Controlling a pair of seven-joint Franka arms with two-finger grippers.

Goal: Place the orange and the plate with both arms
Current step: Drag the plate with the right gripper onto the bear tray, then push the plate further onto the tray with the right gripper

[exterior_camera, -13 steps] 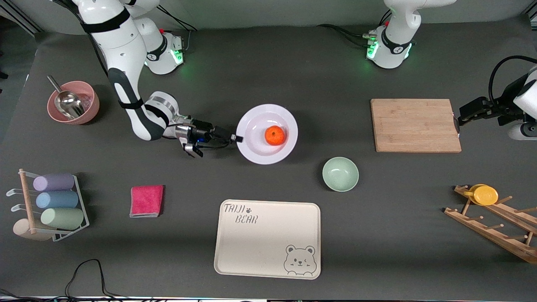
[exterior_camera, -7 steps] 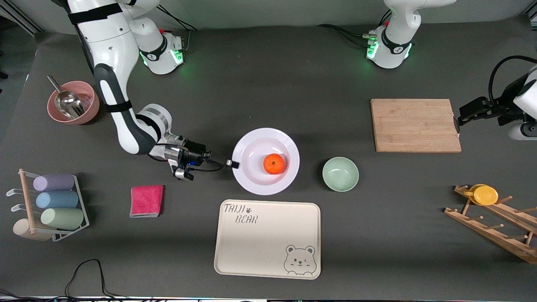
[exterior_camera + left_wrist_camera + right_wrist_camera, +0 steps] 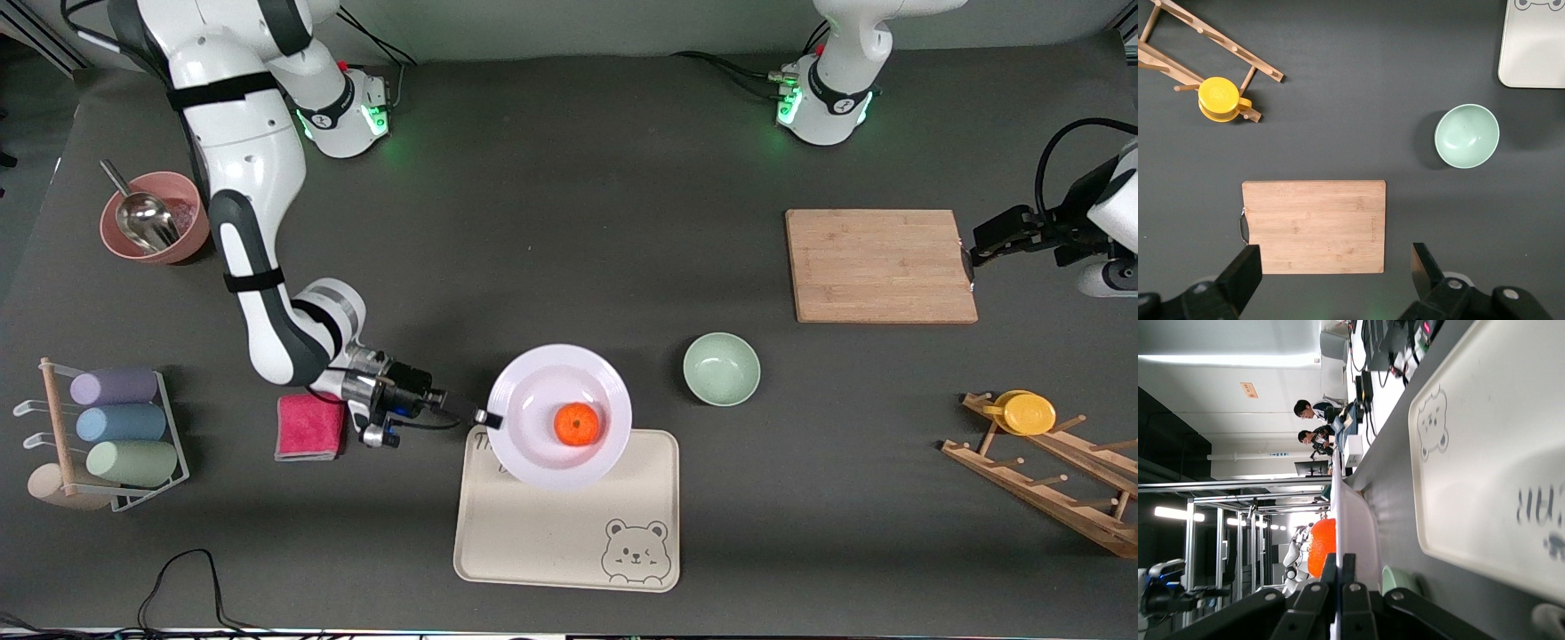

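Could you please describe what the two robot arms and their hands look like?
Both arms are glossy white with rounded segments, black bands and dark grey joint sections. Their bases glow green, with black cables trailing away. The right hand is black with slim fingers, a silver wrist ring and a small blue light. The left hand has thick black fingers.

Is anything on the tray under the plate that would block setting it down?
Nothing visible does. The right gripper, shut on the plate's rim, holds it with the orange over the bare cream tray.
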